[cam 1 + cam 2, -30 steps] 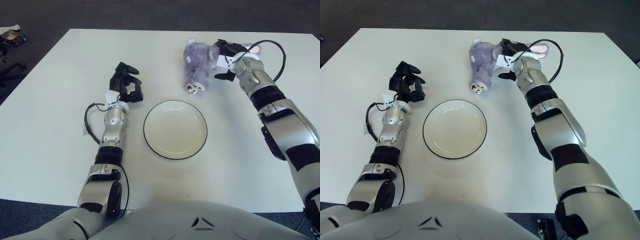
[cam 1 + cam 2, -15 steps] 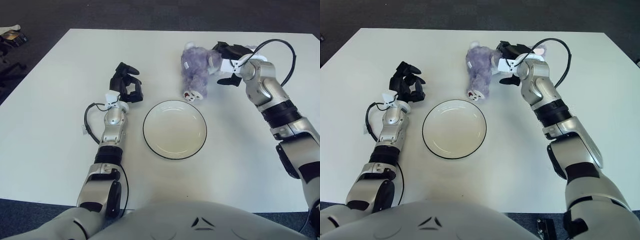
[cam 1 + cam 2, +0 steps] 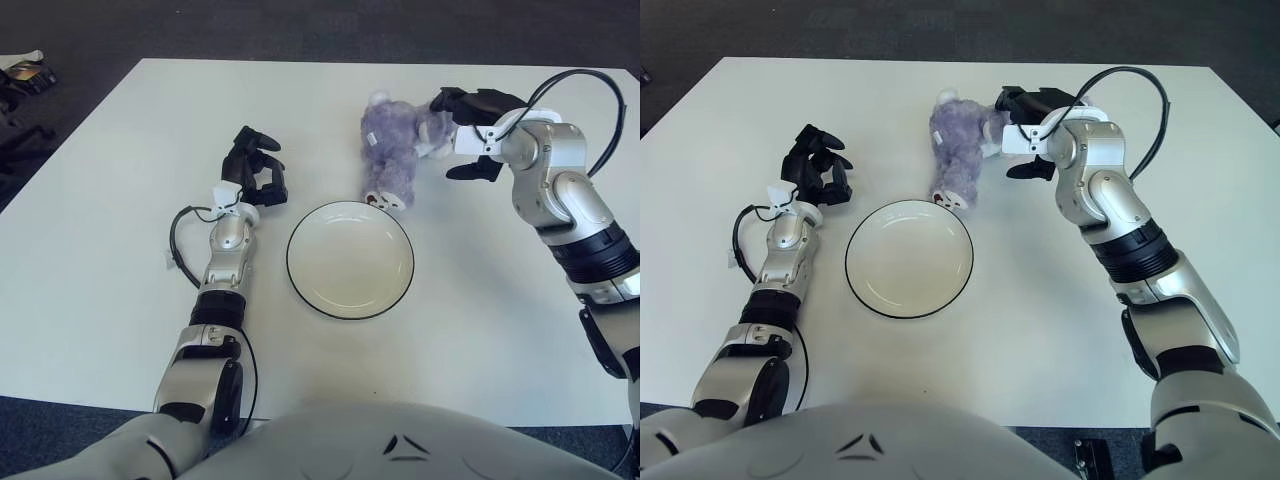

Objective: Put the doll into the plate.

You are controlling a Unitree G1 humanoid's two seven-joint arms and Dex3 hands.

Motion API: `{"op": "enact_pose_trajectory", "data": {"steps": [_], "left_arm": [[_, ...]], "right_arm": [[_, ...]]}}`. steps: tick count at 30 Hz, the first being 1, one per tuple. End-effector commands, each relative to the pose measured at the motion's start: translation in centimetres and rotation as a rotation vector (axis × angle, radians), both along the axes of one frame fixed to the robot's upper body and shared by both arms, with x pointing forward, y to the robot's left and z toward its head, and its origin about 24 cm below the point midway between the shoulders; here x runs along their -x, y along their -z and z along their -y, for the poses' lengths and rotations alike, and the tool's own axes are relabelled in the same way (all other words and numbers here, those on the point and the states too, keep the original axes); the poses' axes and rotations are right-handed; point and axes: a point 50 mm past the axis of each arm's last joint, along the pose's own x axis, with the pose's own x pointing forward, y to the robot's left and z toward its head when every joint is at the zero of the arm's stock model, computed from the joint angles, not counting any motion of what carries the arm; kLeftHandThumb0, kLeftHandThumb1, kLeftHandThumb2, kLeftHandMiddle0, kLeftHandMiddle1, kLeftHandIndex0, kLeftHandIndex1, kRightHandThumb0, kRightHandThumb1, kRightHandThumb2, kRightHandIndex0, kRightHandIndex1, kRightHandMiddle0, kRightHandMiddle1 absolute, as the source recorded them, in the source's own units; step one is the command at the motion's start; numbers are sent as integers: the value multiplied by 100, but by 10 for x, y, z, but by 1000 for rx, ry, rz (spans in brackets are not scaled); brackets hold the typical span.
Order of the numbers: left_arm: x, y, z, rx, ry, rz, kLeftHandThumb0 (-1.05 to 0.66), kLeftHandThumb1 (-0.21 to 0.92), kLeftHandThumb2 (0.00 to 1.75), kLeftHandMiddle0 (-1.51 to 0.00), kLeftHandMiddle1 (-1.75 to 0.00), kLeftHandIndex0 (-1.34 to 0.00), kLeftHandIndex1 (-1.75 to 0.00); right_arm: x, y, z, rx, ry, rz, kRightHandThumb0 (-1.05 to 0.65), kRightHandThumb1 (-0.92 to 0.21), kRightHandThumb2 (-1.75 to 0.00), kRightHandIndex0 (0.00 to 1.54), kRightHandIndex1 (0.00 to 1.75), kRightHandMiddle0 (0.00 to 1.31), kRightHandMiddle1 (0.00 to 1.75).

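A purple plush doll (image 3: 393, 148) lies on the table beside my right hand (image 3: 458, 120), which is open. The doll's feet rest at the far rim of the white, black-edged plate (image 3: 350, 259) at the table's centre. The doll's head is partly hidden behind my right hand's black fingers. My left hand (image 3: 252, 168) shows to the left of the plate, its black fingers curled and holding nothing.
The white table (image 3: 110, 240) ends in dark carpet at the back and left. A black cable loops over my right forearm (image 3: 560, 190), and another runs beside my left wrist (image 3: 180, 240). Some dark objects (image 3: 20, 75) lie on the floor at far left.
My right hand has moved nearer and slightly right, and the doll now lies closer to the plate's far rim. My left hand has not moved.
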Motion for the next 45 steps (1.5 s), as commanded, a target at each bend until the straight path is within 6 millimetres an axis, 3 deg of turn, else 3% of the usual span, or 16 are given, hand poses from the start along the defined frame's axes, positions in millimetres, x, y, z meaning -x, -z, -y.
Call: {"op": "enact_pose_trajectory", "data": {"steps": [1, 6, 10, 13, 16, 25, 33, 38, 45], "left_arm": [[13, 27, -2, 22, -11, -95, -1, 27, 138, -53, -175, -52, -175], [12, 27, -2, 22, -20, -100, -1, 27, 138, -54, -175, -52, -175], [12, 27, -2, 18, -23, -99, -1, 27, 139, -54, -175, -52, -175], [12, 27, -2, 17, -24, -100, -1, 26, 139, -54, -175, -52, -175], [12, 27, -1, 17, -25, -102, -1, 26, 139, -54, -175, -52, -175], [12, 27, -1, 5, -21, -100, -1, 27, 138, -53, -175, -52, -175], [13, 28, 0, 22, -6, -100, -1, 27, 138, -53, -175, -52, -175], [14, 27, 1, 33, -17, -100, -1, 27, 138, -54, -175, -52, -175], [14, 27, 3, 35, -21, -99, -1, 26, 139, -54, -175, -53, -175]], "right_arm": [[4, -1, 8, 28, 8, 28, -42, -11, -122, 0, 106, 0, 77], [6, -2, 11, 49, -3, 80, -61, -21, -110, 3, 123, 0, 83], [8, -6, 12, -9, 16, 99, -55, -18, -113, 6, 131, 0, 87], [8, -11, 12, -56, 41, 108, -41, -11, -121, 6, 130, 0, 90], [6, -12, 12, -52, 52, 128, -36, -8, -125, 8, 129, 0, 93], [3, -14, 11, -22, 44, 188, -54, -14, -118, 13, 124, 0, 96], [2, -17, 9, -82, 70, 229, -44, -8, -122, 3, 116, 0, 87], [-16, -15, 5, -111, 64, 256, -43, -9, -122, 1, 110, 0, 86], [-20, -13, 7, -154, 52, 286, -46, -11, -120, 7, 120, 0, 89]]}}
